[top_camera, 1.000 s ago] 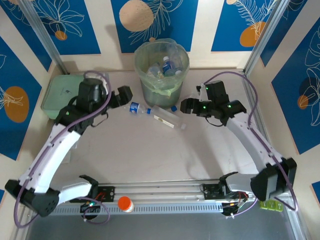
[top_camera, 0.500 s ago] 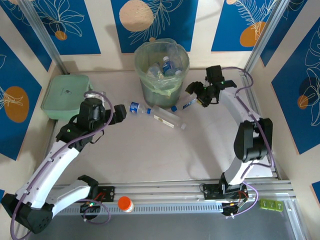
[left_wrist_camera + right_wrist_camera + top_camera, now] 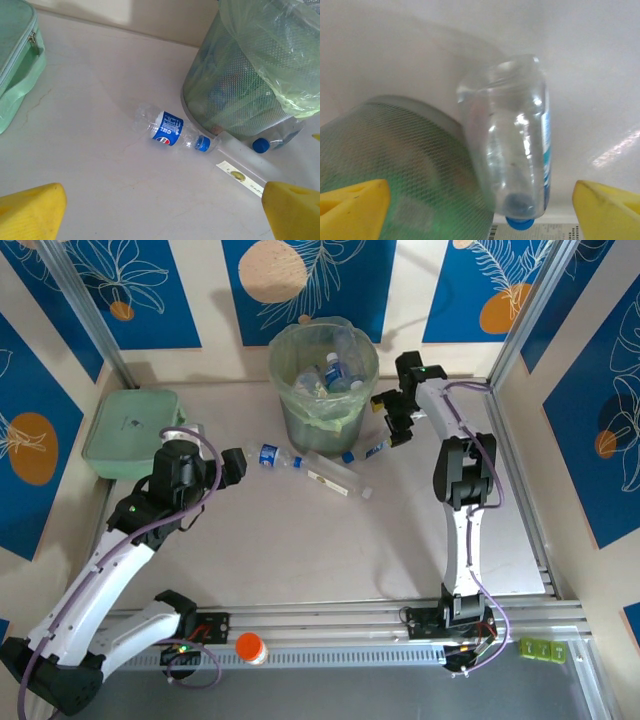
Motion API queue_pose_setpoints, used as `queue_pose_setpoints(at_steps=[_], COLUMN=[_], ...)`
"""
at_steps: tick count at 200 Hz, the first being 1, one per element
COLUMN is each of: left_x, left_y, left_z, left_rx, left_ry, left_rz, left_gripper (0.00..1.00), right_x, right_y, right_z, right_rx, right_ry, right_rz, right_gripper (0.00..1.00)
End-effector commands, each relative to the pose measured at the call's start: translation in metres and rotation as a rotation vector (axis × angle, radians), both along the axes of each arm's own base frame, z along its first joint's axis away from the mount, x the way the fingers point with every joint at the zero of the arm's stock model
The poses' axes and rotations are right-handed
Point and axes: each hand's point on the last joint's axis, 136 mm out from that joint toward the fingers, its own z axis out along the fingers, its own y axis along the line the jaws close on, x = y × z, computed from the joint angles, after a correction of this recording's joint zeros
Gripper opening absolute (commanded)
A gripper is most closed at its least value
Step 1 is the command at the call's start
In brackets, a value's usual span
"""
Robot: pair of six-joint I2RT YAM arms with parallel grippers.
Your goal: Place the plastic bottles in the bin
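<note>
Holding several bottles (image 3: 337, 371), bag-lined bin (image 3: 310, 423).

Clear bottle (image 3: 507, 140), blue cap pointing down, between wide-spread yellow fingertips (image 3: 350, 207), touching neither (blue label down its right side). Overlapping the bin's (image 3: 395, 150) green mesh wall at left; pale tabletop (image 3: 592, 70) behind.

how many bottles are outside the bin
3. One clear blue-labelled bottle lies front-left of the round green-lined bin, one long clear white-labelled bottle in front of it, one clear blue-capped bottle at its right by the right gripper. Others may be hidden.
</note>
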Motion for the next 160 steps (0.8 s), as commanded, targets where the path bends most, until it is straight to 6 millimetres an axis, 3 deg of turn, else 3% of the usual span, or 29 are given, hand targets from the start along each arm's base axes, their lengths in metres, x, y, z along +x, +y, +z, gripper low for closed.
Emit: queue_pose_setpoints(at_steps=[1, 108, 160], left_x=[0.002, 0.004, 0.007], left_y=[0.003, 0.001, -0.002], left_z=[0.005, 0.005, 0.002], left_rx=[0.012, 0.015, 0.012], left_ry=[-0.028, -0.034, -0.028], left_rz=[0.018, 0.008, 0.004], left_gripper=[1.0, 1.0, 1.0], right_x=[-0.021, -0.02, -0.025], right_y=[0.002, 0.017, 0.012], right_z=[-0.008, -0.057, -0.049], right_rx=[-0.031, -0.021, -0.033], right_ry=[0.139, 0.223, 0.204], right_rz=[-0.071, -0.055, -0.043], right_gripper=[0.95, 0.79, 0.62])
